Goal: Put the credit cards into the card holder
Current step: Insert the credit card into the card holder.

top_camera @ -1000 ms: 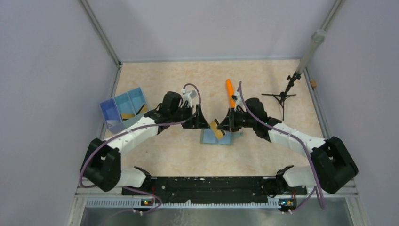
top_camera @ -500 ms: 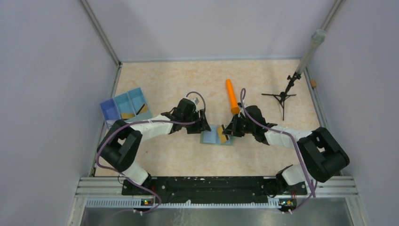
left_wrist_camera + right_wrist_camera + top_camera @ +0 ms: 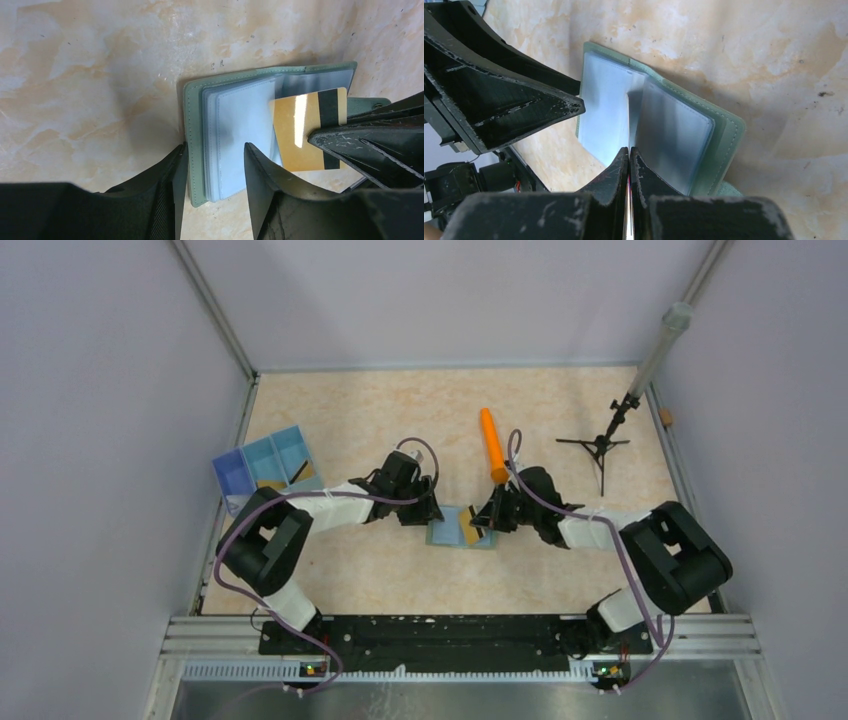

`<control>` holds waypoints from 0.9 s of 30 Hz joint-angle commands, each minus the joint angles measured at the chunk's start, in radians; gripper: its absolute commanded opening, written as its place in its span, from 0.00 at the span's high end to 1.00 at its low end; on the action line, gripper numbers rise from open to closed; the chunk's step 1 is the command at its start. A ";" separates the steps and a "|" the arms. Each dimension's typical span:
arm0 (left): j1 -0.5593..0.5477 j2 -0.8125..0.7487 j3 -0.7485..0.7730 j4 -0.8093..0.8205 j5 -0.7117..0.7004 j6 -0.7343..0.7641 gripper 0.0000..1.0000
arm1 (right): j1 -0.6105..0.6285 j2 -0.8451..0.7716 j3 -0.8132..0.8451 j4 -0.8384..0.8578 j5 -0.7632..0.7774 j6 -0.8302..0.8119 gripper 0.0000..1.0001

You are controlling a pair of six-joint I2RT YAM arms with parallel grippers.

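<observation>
At mid-table, seen from above, the open grey-green folding card holder with pale blue sleeves (image 3: 447,532) lies flat, its opened length running 9 to 3 o'clock. The left gripper (image 3: 432,512) stands at its 9 o'clock end and the right gripper (image 3: 480,524) at its 3 o'clock end.

From the left wrist, the left gripper (image 3: 214,157) is half spread, its tips straddling the left stack of sleeves. I cannot tell whether they bear on it.

The right gripper (image 3: 629,152) is pressed together on a thin gold-tan credit card with a dark stripe (image 3: 300,127). The card sits over the right sleeves, at 3 o'clock from the left tips. Its stripe runs 12 to 6 there, so I judge that to be its long axis, with the free edge facing 9 o'clock toward the fold. The right arm is the one placed to feed it in.
</observation>
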 commanded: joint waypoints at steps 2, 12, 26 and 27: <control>-0.006 0.017 0.013 0.002 -0.012 -0.002 0.52 | -0.005 0.018 -0.022 0.068 0.000 0.021 1.00; -0.008 0.011 -0.007 0.007 -0.001 -0.013 0.58 | -0.005 0.074 -0.050 0.159 0.008 0.048 1.00; -0.015 -0.002 -0.052 0.053 0.027 -0.048 0.65 | 0.028 0.108 -0.099 0.277 0.099 0.117 1.00; -0.017 -0.004 -0.056 0.058 0.029 -0.052 0.65 | 0.031 0.113 -0.103 0.293 0.103 0.125 1.00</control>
